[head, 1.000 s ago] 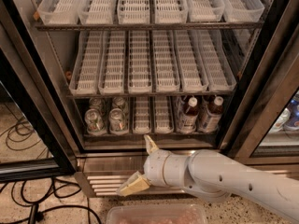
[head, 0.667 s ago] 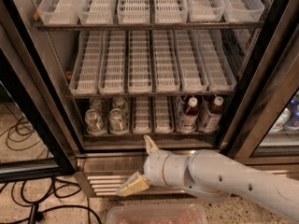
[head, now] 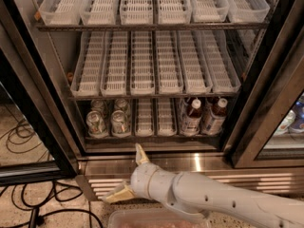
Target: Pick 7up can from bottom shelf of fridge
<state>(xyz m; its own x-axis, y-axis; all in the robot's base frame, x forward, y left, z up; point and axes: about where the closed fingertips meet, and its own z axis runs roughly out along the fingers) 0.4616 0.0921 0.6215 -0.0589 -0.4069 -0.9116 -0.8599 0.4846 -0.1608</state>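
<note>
The fridge (head: 28, 80) stands open with grey steel walls and white slotted trays. On its bottom shelf (head: 152, 137), at the left, stand several silvery 7up cans in two lanes; the front ones are one 7up can (head: 95, 123) and another (head: 119, 122). Two white-capped bottles (head: 192, 116) with white labels stand at the right. My gripper (head: 127, 174) is low in front of the ribbed steel base, below the cans and outside the fridge. Its two tan fingers (head: 140, 154) are spread wide and hold nothing.
Two upper racks (head: 152, 26) carry empty white trays. The middle lanes of the bottom shelf hold empty trays (head: 155, 117). Black cables (head: 23, 137) lie on the floor at the left. The glass door (head: 280, 99) stands open at the left. A pinkish tray (head: 152, 219) sits under my arm.
The view has not moved. The gripper keeps the same wide spread but has moved left and slightly lower before the base.
</note>
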